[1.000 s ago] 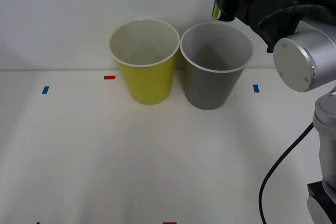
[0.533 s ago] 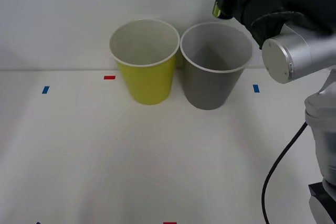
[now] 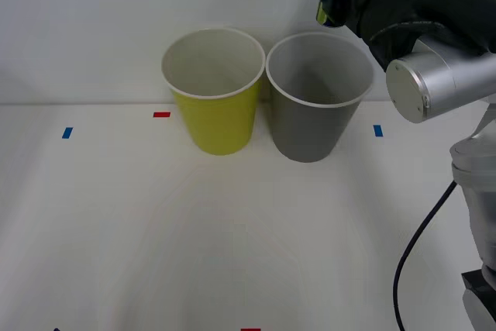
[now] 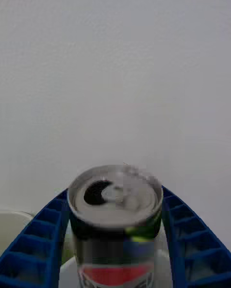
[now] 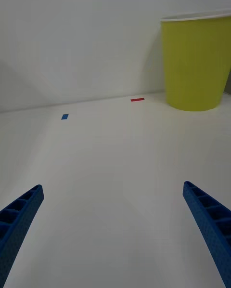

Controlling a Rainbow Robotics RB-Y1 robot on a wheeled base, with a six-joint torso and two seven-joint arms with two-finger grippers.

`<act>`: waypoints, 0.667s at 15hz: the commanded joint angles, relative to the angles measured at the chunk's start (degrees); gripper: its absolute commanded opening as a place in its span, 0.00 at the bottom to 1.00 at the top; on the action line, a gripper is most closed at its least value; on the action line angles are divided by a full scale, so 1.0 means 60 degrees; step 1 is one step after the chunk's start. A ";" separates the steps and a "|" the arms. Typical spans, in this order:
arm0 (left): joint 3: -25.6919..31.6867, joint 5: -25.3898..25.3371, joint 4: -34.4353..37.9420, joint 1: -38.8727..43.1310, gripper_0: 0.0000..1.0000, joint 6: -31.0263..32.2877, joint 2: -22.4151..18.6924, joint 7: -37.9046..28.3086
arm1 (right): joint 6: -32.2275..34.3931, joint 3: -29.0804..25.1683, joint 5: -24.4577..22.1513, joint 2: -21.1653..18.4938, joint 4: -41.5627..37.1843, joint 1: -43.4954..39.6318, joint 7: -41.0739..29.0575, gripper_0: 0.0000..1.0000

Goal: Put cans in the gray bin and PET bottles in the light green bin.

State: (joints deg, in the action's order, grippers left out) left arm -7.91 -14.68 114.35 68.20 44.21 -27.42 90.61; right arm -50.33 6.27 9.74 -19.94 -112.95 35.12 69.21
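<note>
Up by the desk's far edge, the right hand [image 3: 328, 1] is opening around the can [image 4: 114, 220] (silver top showing) above the gray bin [image 3: 316, 98], which stands beside the light green bin [image 3: 215, 92]. Low over the desk [image 5: 120, 182], the left hand [image 5: 115, 230] holds its fingers wide apart.

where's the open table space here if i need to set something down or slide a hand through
The table is bare in front of the light green bin and gray bin, and to the left around the blue tape mark. It is crowded where the two bins stand side by side, and above the gray bin's far rim, where the right gripper is opening around the can.
</note>
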 commanded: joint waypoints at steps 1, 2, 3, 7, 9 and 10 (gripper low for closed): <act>0.0000 0.0000 0.0000 0.0000 1.00 0.0000 0.0000 0.0000 | 0.0009 0.0024 0.0002 -0.0032 -0.0012 -0.0008 -0.0021 1.00; 0.0000 0.0000 0.0000 0.0000 1.00 0.0000 0.0000 0.0000 | 0.0009 0.0024 0.0002 -0.0046 -0.0027 -0.0008 -0.0035 1.00; 0.0000 0.0000 0.0000 0.0000 1.00 0.0000 0.0000 0.0000 | 0.0009 0.0024 0.0002 -0.0046 -0.0027 0.0006 -0.0006 1.00; 0.0000 0.0000 0.0000 0.0000 1.00 0.0000 0.0000 0.0000 | 0.0009 0.0024 0.0031 -0.0032 -0.0042 0.0006 0.0023 1.00; 0.0000 0.0000 0.0000 0.0000 1.00 0.0000 0.0000 0.0000 | 0.0009 0.0024 0.0031 -0.0032 -0.0056 0.0006 0.0023 1.00; 0.0000 0.0000 0.0000 0.0000 1.00 0.0000 0.0000 0.0000 | -0.0006 0.0039 0.0031 -0.0032 -0.0056 -0.0008 0.0023 1.00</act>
State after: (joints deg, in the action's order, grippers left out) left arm -7.91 -14.68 114.35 68.20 44.21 -27.42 90.61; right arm -50.29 6.43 9.92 -20.17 -113.26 35.12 69.34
